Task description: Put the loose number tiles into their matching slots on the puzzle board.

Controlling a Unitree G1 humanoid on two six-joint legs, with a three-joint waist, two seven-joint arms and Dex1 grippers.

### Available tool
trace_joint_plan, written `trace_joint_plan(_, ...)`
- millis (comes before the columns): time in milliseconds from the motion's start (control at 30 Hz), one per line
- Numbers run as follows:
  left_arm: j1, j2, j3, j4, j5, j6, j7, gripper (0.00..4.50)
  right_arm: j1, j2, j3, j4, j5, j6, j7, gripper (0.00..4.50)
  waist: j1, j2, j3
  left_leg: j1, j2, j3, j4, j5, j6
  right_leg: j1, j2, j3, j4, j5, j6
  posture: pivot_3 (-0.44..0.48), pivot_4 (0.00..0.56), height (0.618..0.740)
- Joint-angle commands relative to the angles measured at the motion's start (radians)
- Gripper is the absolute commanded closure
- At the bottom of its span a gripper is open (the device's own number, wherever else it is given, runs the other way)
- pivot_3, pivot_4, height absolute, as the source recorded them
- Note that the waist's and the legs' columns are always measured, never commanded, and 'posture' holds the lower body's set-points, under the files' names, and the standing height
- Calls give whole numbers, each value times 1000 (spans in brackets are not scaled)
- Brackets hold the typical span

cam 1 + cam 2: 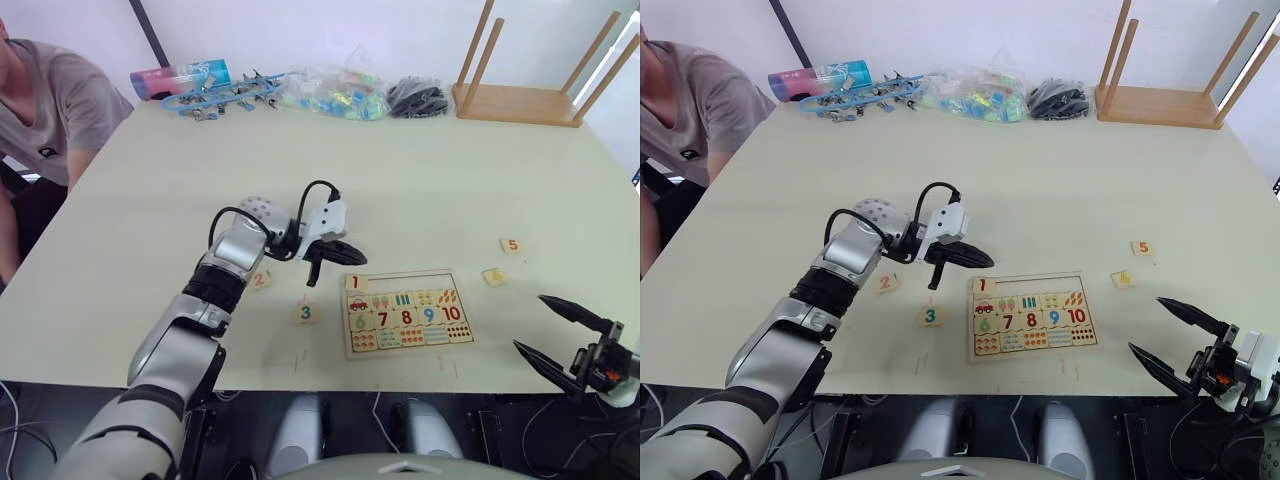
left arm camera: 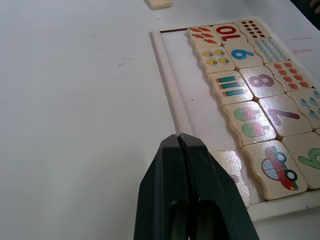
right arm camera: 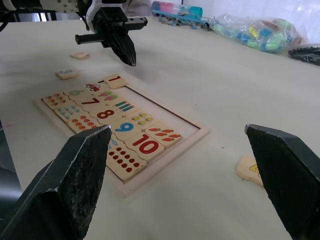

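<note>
On the table, puzzle board (image 1: pixel 408 313) long axis left-right, left gripper (image 1: pixel 345 254) closed empty, right gripper (image 1: pixel 563 338) wide.

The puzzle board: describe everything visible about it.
The puzzle board is a flat, pale wooden rectangle with a raised frame, lying on the table's near edge between the two arms. Its lower rows hold picture squares, coloured digits 6 to 10 and counting dots. The top row is bare except at its left end, where the 1 tile sits slightly askew, partly over the frame. The left pincer, shut, hovers just beyond that corner without touching. Tiles 3, 4 and 5 lie apart on the table.
</note>
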State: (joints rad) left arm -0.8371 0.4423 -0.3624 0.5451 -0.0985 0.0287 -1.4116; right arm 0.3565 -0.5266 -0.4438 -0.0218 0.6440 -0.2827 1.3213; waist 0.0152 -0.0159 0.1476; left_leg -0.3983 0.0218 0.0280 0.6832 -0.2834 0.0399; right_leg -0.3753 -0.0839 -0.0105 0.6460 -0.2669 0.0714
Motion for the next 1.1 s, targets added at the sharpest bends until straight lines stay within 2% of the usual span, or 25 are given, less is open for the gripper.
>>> trace_joint_plan(33, -26, -5, 12, 39, 20, -72, -10, 4463, 7, -4, -9, -24, 10, -9, -5, 0, -1, 0, 0, 0, 0, 0, 0, 0, 0, 0, 0, 0, 0, 0, 0, 0, 150, 740)
trace_joint_plan(367, -16, -8, 11, 96, 48, -138, -32, 4463, 8, -7, -5, -18, 12, -9, 9, 0, 0, 0, 0, 0, 0, 0, 0, 0, 0, 0, 0, 0, 0, 0, 0, 0, 150, 740)
trace_joint_plan(700, -6, -3, 15, 97, 60, -152, -40, 4463, 8, -16, -19, 34, 19, -33, 73, 0, 0, 0, 0, 0, 0, 0, 0, 0, 0, 0, 0, 0, 0, 0, 0, 0, 150, 740)
trace_joint_plan(1100, 5, -2, 10, 102, 78, -179, -53, 4463, 5, -15, -22, 53, 19, -42, 85, 0, 0, 0, 0, 0, 0, 0, 0, 0, 0, 0, 0, 0, 0, 0, 0, 0, 150, 740)
